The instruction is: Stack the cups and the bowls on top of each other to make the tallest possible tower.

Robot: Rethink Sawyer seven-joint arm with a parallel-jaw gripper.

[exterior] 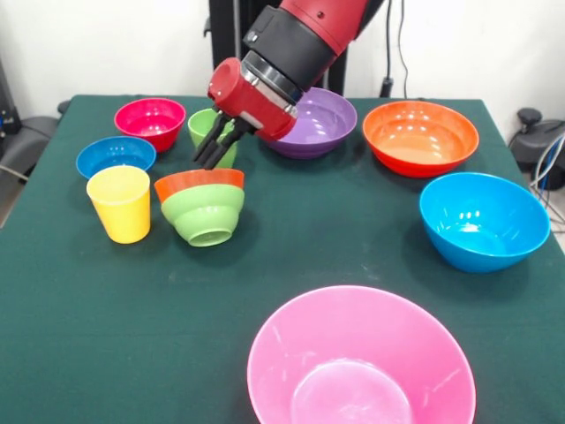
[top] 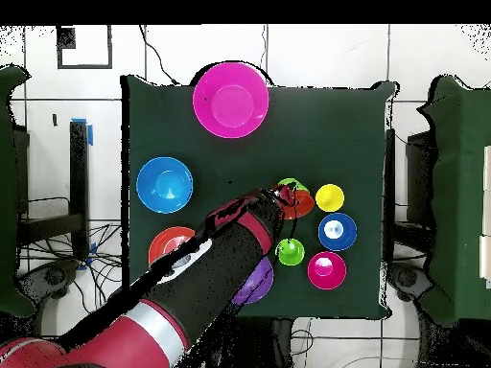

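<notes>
The small light-green bowl (exterior: 206,213) lies tipped toward the camera, its base facing forward, nested with the small orange-red bowl (exterior: 196,181), whose rim shows as a band along the top and left of the pair; both are glossy plastic. The gripper (exterior: 217,152) hangs just above the orange-red rim, its two dark fingers (exterior: 210,147) drawn close together with nothing seen between them, the red wrist angling up and away. Just left of the pair stands the yellow cup (exterior: 120,203), upright, taller than wide. Behind it sits the small dark blue bowl (exterior: 116,155), and beyond that the small magenta-red bowl (exterior: 150,119). The light green cup (exterior: 202,129) stands partly hidden behind the fingers. The large purple bowl (exterior: 322,122) sits behind the wrist, the large orange bowl (exterior: 420,135) to its right, the large light blue bowl (exterior: 484,219) nearer on the right and well apart from the others, and the large pink bowl (exterior: 360,360) nearest the camera, cut by the lower edge. All rest on a dark green cloth-covered table (exterior: 106,336). From overhead the table (top: 355,125) sits on a pale tiled floor (top: 316,53) with cables trailing along both sides, and the arm crosses from the lower left to the nested bowls (top: 296,199).
</notes>
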